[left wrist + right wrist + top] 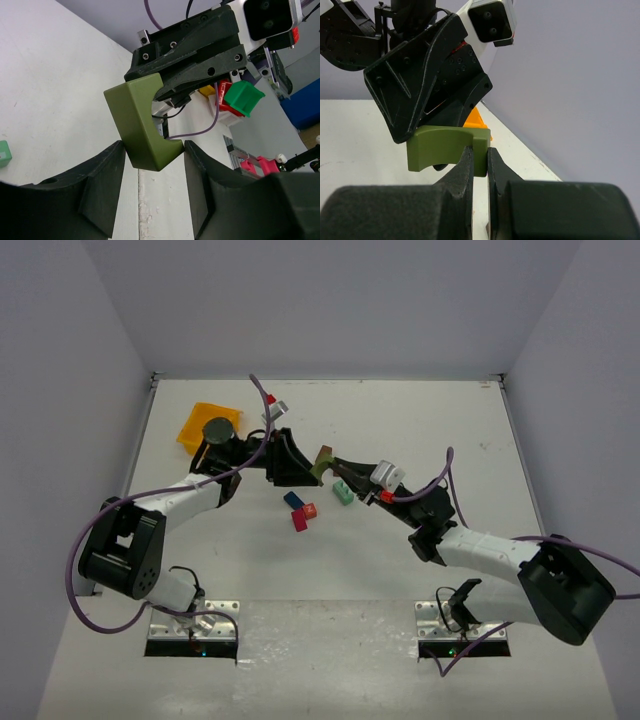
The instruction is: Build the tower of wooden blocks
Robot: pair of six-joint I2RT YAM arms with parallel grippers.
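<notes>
Four small painted blocks lie loose on the white desk (420,430), just on the near side of where the two arms meet: a blue block (293,499), an orange block (310,510) touching or nearly touching a red block (300,523), and a teal block (342,492) a little to their right. A yellow-orange tray (200,422) sits at the far left of the desk, partly covered by the left arm's wrist. No blocks are stacked.

The olive arch block (142,125) is held off the desk between the two grippers at mid-desk, and each gripper's body blocks part of the other camera's view of it. The right gripper (480,159) is clamped on one thin leg of the arch, its fingers nearly together. The left gripper (154,147) has its fingers apart, one on each side of the block's other end and right against it. Whether they press on the block cannot be told.

Both arms stretch forward and inward from their bases, the wrists facing each other, and a purple cable (88,525) loops along the left arm.
</notes>
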